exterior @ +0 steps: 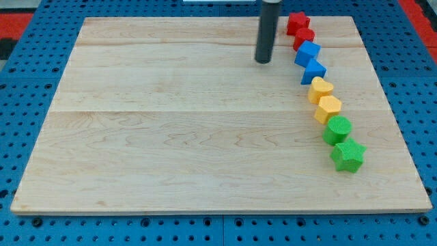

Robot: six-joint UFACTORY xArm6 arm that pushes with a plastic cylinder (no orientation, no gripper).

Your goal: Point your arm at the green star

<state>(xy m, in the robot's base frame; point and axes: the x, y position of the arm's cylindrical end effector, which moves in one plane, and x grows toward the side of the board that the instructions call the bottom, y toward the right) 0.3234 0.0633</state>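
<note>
Gripperless, my tip stands well apart from the green star, toward the view's top-left.

The pale wooden board carried eight blocks curving down the view's right of my tip: red star, red cylinder, two blue blocks, two yellow blocks, green cylinder, green star.

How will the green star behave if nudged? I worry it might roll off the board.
The green star looks like a squat, rigid block lying flat on the wooden board, so it would probably slide, not roll or tip. Its points may make it turn under an off-centre push. It touches the green round block, which might shift too. My tip is far off, up the view.
</note>
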